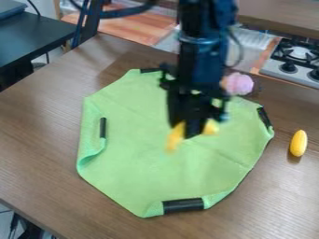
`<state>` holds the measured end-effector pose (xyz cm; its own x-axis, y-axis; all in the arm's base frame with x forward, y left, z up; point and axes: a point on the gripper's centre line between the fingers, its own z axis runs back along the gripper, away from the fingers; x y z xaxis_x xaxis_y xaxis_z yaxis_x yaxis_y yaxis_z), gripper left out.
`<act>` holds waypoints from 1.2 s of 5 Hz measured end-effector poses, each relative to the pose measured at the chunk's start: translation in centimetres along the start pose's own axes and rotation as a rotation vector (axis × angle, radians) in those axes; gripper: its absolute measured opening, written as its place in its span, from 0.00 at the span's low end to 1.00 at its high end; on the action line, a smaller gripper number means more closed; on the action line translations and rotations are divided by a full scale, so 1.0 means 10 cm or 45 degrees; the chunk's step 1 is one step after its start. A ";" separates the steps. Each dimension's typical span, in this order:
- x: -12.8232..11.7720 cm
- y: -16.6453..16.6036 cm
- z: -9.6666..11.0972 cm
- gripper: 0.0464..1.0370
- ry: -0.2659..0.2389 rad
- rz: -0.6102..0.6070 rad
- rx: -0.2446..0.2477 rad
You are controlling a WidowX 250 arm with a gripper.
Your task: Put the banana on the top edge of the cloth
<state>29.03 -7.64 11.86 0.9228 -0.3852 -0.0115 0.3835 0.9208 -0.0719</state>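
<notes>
Banana held crosswise, short of the cloth's bottom edge

I have the banana [176, 136] over the middle of the green cloth [134, 154], an end poking out either side of the gripper [194, 127], which looks closed round its middle. Its long axis slants, left end nearer the camera. My next move, I judge, is toward the camera, toward the cloth's near edge.

No readable text, labels, brands, numbers or signs.
</notes>
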 end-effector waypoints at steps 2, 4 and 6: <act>-0.29 0.10 -0.32 0.27 -0.007 -0.231 -0.161; -0.25 0.06 -0.64 0.27 -0.023 -0.325 -0.088; -0.18 0.12 -0.67 0.65 -0.084 -0.393 -0.004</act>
<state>27.54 -6.26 5.07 0.7631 -0.6418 0.0760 0.6460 0.7605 -0.0653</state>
